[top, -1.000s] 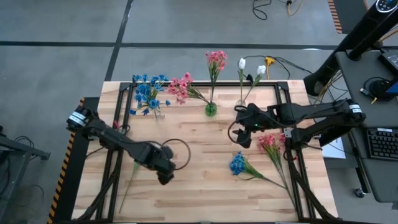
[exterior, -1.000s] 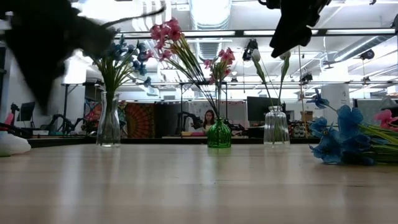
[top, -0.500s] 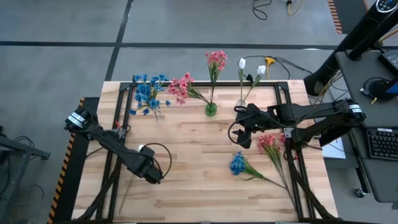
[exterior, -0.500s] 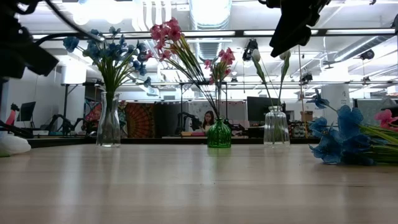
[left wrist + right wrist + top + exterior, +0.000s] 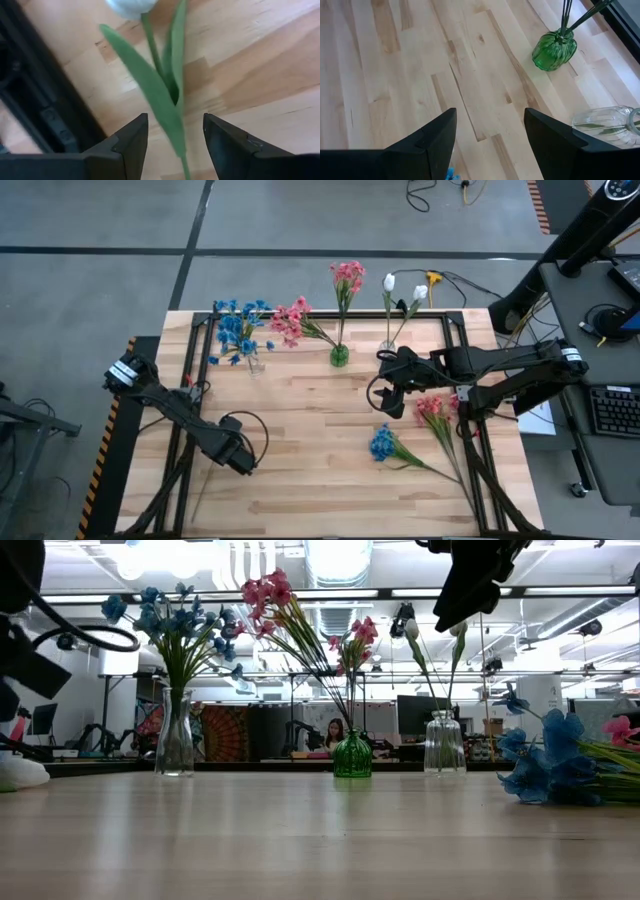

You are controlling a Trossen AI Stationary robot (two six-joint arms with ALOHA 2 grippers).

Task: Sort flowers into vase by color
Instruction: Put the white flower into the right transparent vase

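We see a keyboard (image 5: 610, 411) on a desk (image 5: 590, 330) past the table's (image 5: 320, 490) right edge, cables (image 5: 440, 192) on the floor beyond its far edge.

You see grey floor (image 5: 300, 220) around the bench (image 5: 320, 480), ceiling lights (image 5: 340, 592), a seated person (image 5: 334, 732) behind.

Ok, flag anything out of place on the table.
Three stems lie loose on the table instead of standing upright: a blue sprig and a pink sprig on the right, and a white tulip beneath the left gripper. Nothing looks spilled or tipped.
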